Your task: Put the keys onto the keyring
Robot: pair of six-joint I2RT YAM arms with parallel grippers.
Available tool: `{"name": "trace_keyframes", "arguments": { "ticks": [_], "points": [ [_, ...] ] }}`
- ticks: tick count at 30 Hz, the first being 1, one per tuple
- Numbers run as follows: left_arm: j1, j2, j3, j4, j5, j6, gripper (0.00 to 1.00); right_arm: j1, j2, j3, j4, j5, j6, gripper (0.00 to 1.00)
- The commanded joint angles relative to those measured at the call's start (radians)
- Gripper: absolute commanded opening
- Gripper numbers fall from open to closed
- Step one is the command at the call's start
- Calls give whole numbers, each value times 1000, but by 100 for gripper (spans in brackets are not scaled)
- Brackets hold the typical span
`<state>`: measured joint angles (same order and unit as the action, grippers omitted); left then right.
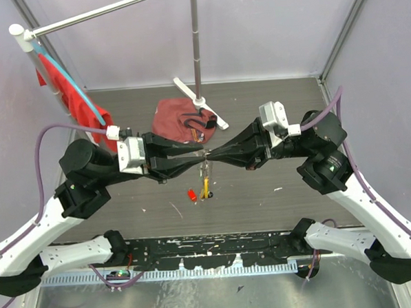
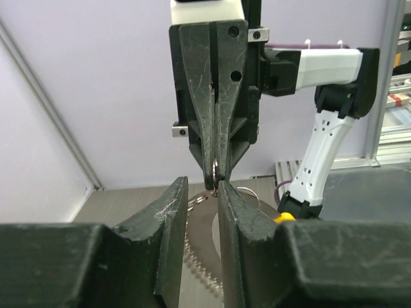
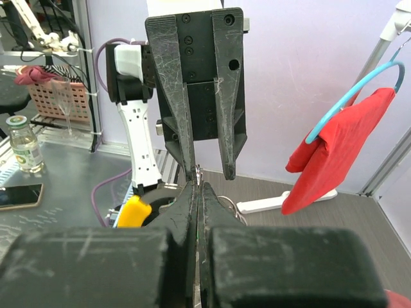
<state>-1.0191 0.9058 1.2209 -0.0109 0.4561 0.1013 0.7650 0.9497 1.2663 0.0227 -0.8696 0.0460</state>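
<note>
My two grippers meet tip to tip above the middle of the table. The right gripper [image 1: 210, 156] [image 3: 198, 187] is shut on the top of the keyring [image 2: 216, 172], a thin silvery wire whose coiled strand [image 2: 196, 256] trails down between my left fingers. The left gripper [image 1: 199, 156] [image 2: 202, 186] is open, one finger beside the wire and the other apart from it. Below the grip hangs a yellow-headed key [image 1: 205, 187]; a red piece lies apart on the table. How the key joins the wire is hidden.
A metal pole stand with white feet [image 1: 201, 99] rises just behind the grippers, next to a maroon pouch [image 1: 179, 121]. A red cloth on a blue hanger [image 1: 68, 95] hangs from a rail at the back left.
</note>
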Motion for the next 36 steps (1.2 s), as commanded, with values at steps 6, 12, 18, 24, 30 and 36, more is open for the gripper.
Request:
{"name": "trace_keyframes", "arguments": {
  "ticks": [6, 12, 18, 24, 30, 36],
  "points": [
    [-3, 11, -14, 117, 60, -47, 33, 5, -12, 4, 116, 9, 35, 1],
    [-3, 18, -18, 114, 56, -54, 31, 6, -16, -5, 143, 9, 53, 0],
    [-3, 28, -16, 112, 52, -58, 25, 5, -22, -9, 152, 8, 60, 0],
    [-3, 32, -15, 105, 48, -57, 11, 6, -26, -11, 154, 7, 64, 1],
    [-3, 34, 1, 71, 40, -43, 0, 6, -25, -7, 141, 2, 60, 1],
    [-3, 36, 53, -39, 29, 7, 0, 5, -14, 36, 33, -24, -2, 6]
  ]
}}
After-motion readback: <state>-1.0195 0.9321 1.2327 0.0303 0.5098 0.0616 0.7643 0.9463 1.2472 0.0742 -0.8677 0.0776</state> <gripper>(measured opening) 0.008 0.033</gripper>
